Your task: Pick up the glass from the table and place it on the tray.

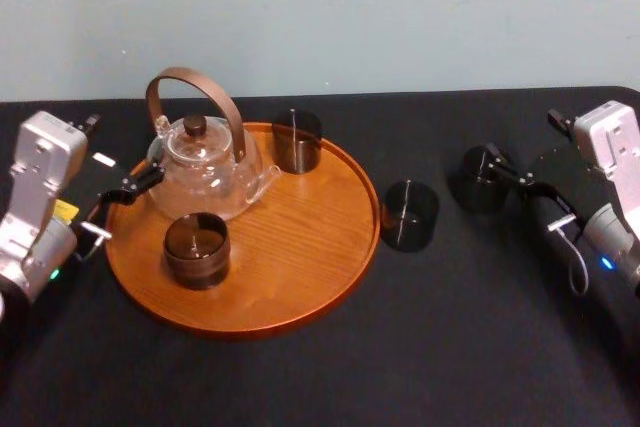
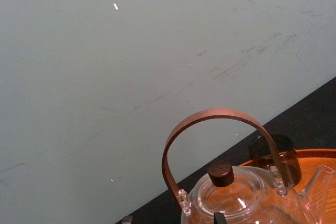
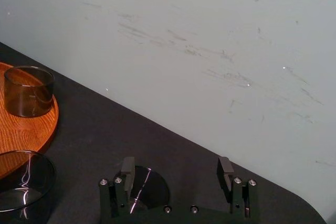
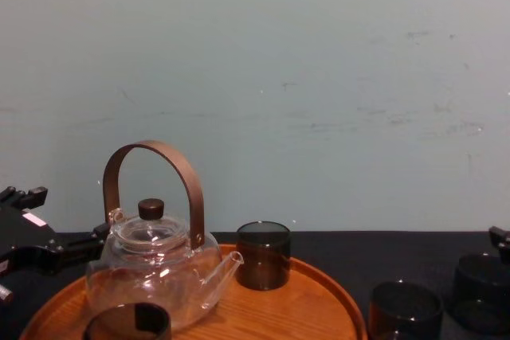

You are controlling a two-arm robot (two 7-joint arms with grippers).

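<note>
Rightward, the table (image 1: pixel 300 377) runs on as bare black cloth well past the tray (image 1: pixel 300 287); two dark, empty glasses stand on that cloth; the nearer glass (image 1: pixel 409 215) sits just beside the tray's right rim; the outer glass (image 1: pixel 478 179) stands at the right gripper (image 1: pixel 515 175), whose fingers are spread wide, the glass's rim showing between them, closer to one; the tray holds a clear teapot (image 1: pixel 205 162) at its back left, a back glass (image 1: pixel 297 140) by the far rim and a front glass (image 1: pixel 197 249); the left gripper (image 1: pixel 125 205) hangs with its jaws apart at the tray's left rim, beside the teapot.
</note>
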